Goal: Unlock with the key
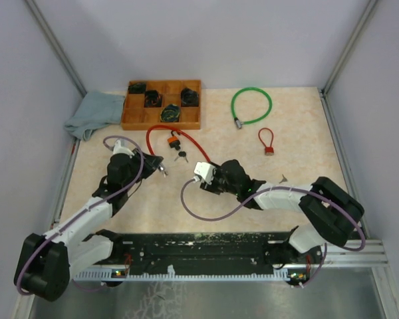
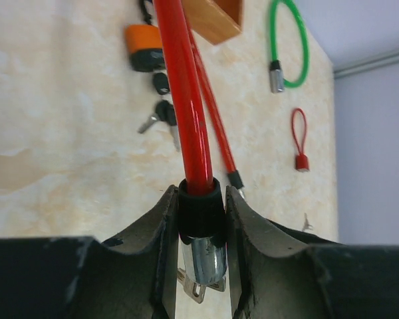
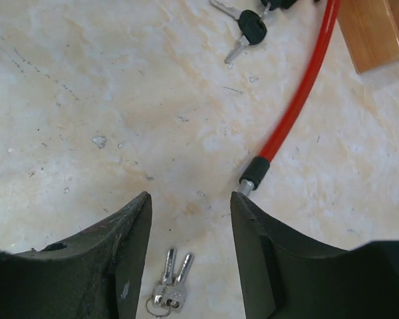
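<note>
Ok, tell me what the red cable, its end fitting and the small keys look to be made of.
The red cable looks sheathed in glossy plastic or vinyl, going by its smooth shine; its core is hidden. The end fitting is a bright, mirror-like metal plug under a matte black collar, probably plastic or rubber. The small keys are bare silvery metal, perhaps steel or nickel-plated.

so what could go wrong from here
1. The silver keys lie flat under the open right jaws, so a pinch may skid them away.
2. The loose red cable end sits close beside those jaws and could get caught.
3. The left jaws hold only the black collar of the cable, which may twist.
</note>
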Controlling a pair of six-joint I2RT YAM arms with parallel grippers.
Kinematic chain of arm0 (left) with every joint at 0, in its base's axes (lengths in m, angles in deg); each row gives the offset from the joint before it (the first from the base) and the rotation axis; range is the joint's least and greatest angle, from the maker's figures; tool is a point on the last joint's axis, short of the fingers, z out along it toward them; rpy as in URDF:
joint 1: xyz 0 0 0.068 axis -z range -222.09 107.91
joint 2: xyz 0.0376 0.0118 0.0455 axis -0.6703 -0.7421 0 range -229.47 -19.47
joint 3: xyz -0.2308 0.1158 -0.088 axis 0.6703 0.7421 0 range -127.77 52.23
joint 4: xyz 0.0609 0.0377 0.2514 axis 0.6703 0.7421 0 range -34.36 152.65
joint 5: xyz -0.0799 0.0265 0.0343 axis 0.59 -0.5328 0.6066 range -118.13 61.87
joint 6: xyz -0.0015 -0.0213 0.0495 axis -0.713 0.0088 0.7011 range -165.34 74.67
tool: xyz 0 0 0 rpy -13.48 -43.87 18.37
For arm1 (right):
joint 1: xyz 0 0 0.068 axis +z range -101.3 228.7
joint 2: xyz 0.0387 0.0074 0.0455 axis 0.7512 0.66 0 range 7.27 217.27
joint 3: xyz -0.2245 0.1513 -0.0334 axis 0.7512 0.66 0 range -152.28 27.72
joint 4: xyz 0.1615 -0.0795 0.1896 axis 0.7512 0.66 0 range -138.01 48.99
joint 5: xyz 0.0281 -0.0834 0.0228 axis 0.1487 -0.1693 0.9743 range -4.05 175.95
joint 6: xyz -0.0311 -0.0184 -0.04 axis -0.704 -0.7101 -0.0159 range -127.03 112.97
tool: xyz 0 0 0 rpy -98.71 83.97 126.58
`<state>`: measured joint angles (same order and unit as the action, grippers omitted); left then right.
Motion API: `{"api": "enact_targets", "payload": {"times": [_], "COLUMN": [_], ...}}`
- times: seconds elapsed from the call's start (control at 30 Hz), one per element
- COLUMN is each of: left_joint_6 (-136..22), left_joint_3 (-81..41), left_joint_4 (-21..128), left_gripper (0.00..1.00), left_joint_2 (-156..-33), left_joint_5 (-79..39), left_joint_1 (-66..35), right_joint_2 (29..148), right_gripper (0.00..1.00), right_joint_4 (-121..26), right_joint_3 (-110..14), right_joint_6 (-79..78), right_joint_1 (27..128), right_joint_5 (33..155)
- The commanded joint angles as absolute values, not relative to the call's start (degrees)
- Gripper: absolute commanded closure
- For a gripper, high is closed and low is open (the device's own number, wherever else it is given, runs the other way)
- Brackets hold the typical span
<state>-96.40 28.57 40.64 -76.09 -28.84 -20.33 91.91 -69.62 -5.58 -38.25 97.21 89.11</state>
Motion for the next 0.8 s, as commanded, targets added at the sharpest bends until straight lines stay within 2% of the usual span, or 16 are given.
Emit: {"api": "enact_targets", "payload": {"times": [0.0,0.1,0.33,0.4,0.53,0.6,0.77], "left_joint_6": [-92.7,-93.0,-93.7,-93.5,-92.8,-92.6,-90.4], "left_joint_3": [29.7,30.1,27.6,26.5,26.0,26.3,25.8], "left_joint_4": [38.0,39.4,49.0,52.7,55.6,55.7,57.5], "left_gripper": [1.00,0.95,0.74,0.62,0.48,0.39,0.23], "left_joint_2": [-78.8,-81.3,-85.5,-85.6,-84.9,-84.3,-80.9], "left_joint_5": [-31.6,-31.6,-34.6,-36.7,-39.3,-40.5,-43.5], "left_joint_1": [-24.2,-26.5,-30.0,-30.2,-30.4,-30.6,-30.7], "right_joint_2": [86.5,84.3,81.6,81.6,82.7,83.7,87.7], "right_gripper": [0.49,0.47,0.46,0.46,0.45,0.40,0.38], "right_joint_4": [-73.6,-70.8,-63.3,-61.1,-57.9,-56.7,-54.6], "right_joint_3": [-4.3,-5.0,-7.9,-9.1,-11.9,-13.8,-19.9], "right_joint_6": [-28.2,-23.4,-15.2,-13.0,-9.7,-7.8,-2.2], "right_joint_1": [95.1,93.9,90.7,89.3,85.8,83.9,76.3], "right_joint_5": [86.6,85.8,79.8,78.8,78.6,78.2,79.5]}}
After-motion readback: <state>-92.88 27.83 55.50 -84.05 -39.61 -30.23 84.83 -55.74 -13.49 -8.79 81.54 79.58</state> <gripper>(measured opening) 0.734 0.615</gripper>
